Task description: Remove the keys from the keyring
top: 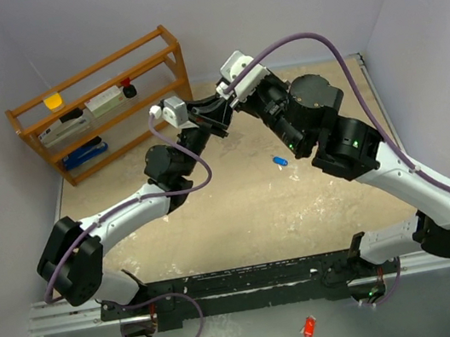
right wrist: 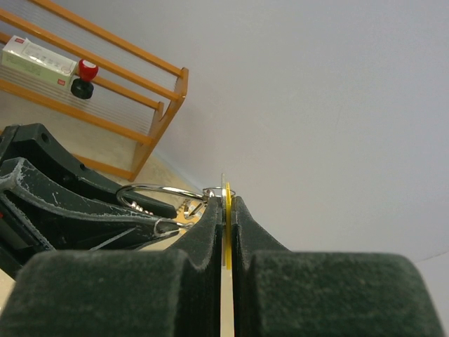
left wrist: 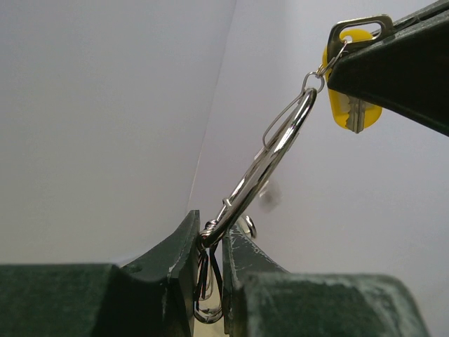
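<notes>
Closest to the lens in the left wrist view, the left gripper [left wrist: 210, 235] has its dark pads drawn together on the lower end of the keyring [left wrist: 269, 160], pinching the wire with only a sliver of gap showing. From there the ring runs up at a slant, in mid-air above the far part of the tabletop [top: 240, 209], to the right gripper [right wrist: 226, 214]. That gripper is clamped flat on the yellow-headed key [left wrist: 353, 112], and a small link [left wrist: 313, 81] joins the key to the ring. One blue-headed key [top: 280, 160] lies loose on the tabletop, well apart from both grippers. Whether other keys hang on the ring I cannot tell — something small glints beside the left pads, too blurred to name.

By my judgement, ring and keys are light, stiff and slick — thin sprung steel that will twist or slip out of a pinch rather than bend. The key's flat head is the sound place to hold, as the right gripper does. The ring is best taken across its doubled wire, away from the split end, so the link can be walked round the coil and off.
</notes>
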